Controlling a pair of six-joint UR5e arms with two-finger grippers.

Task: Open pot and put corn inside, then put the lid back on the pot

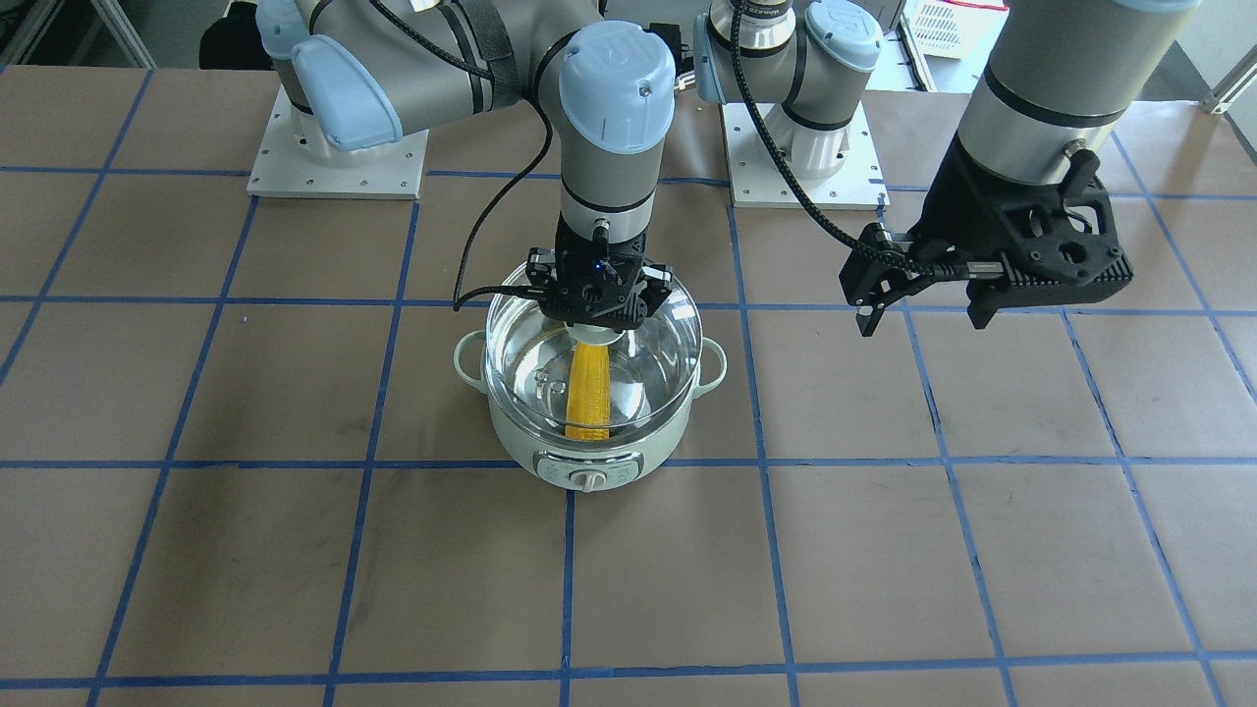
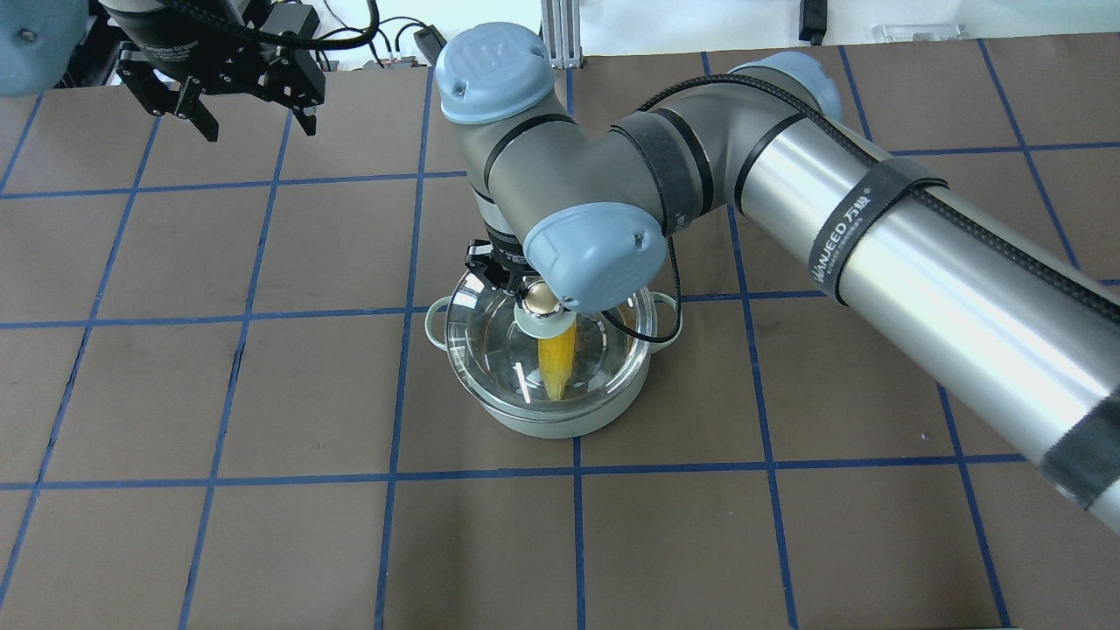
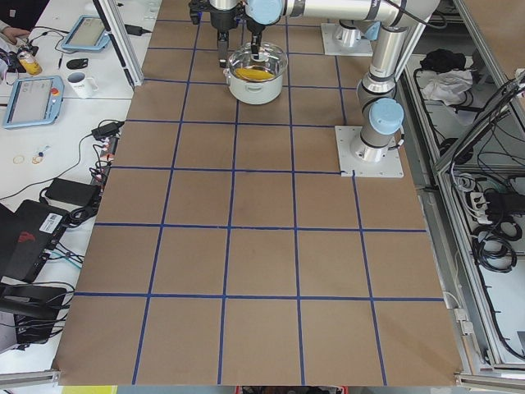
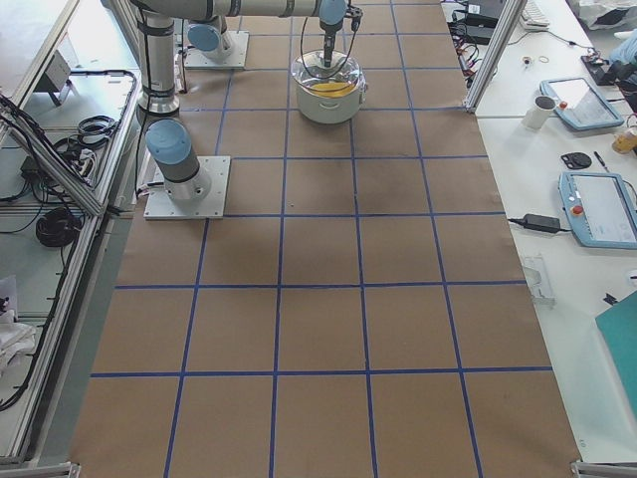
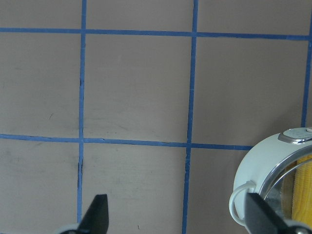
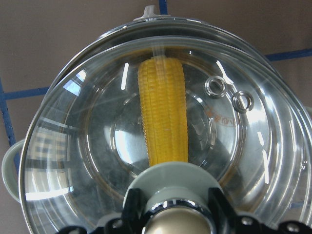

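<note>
The pale mint-green pot [image 1: 520, 447] stands mid-table, its dial facing away from the robot. The yellow corn [image 1: 589, 393] lies inside on the steel bottom, seen through the glass. The clear glass lid [image 1: 530, 344] covers the pot's mouth, slightly off-centre in the right wrist view [image 6: 87, 146]; I cannot tell if it rests fully on the rim. My right gripper [image 1: 601, 324] is shut on the lid's beige-gold knob [image 2: 540, 297], straight above the pot. My left gripper [image 2: 254, 118] is open and empty, raised to the pot's left; its wrist view shows the pot's edge [image 5: 258, 161].
The table is brown paper with a blue tape grid. Two arm base plates [image 1: 339, 162] [image 1: 800, 162] sit at the robot's side. The right arm's long forearm [image 2: 875, 236] spans the table's right half. Side benches hold tablets [image 3: 33, 103] and a mug [image 4: 543, 110].
</note>
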